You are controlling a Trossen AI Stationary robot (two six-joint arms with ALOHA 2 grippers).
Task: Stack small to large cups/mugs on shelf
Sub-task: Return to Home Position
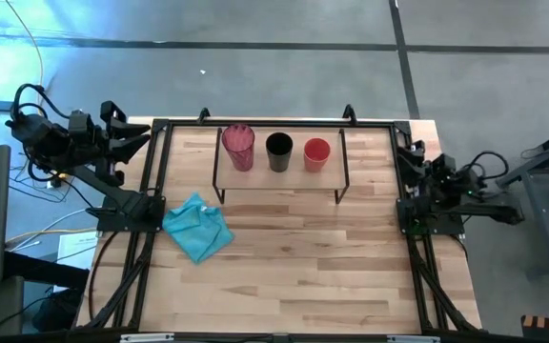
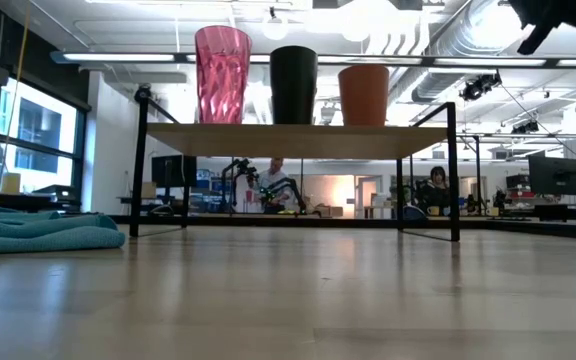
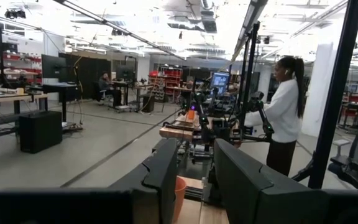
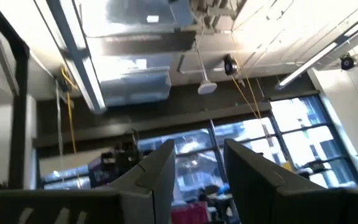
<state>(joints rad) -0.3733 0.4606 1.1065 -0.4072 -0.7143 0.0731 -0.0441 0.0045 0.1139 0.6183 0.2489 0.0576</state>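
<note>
On the shelf [image 1: 279, 181] stand the pink tumbler [image 1: 238, 146], black cup [image 1: 278, 151] and orange cup [image 1: 316, 153], side by side. They look light, stiff, slick-walled and tippy, so I'd pinch each across its rim. The left claw [image 3: 194, 158] and right claw [image 4: 199, 162] hang open and empty at the bench [image 1: 303, 272] sides.

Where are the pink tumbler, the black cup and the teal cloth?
pink tumbler [image 2: 222, 75], low view, middle of its wall.
black cup [image 2: 294, 85], low view, middle of its wall.
teal cloth [image 1: 198, 229], high view, its centre.
</note>
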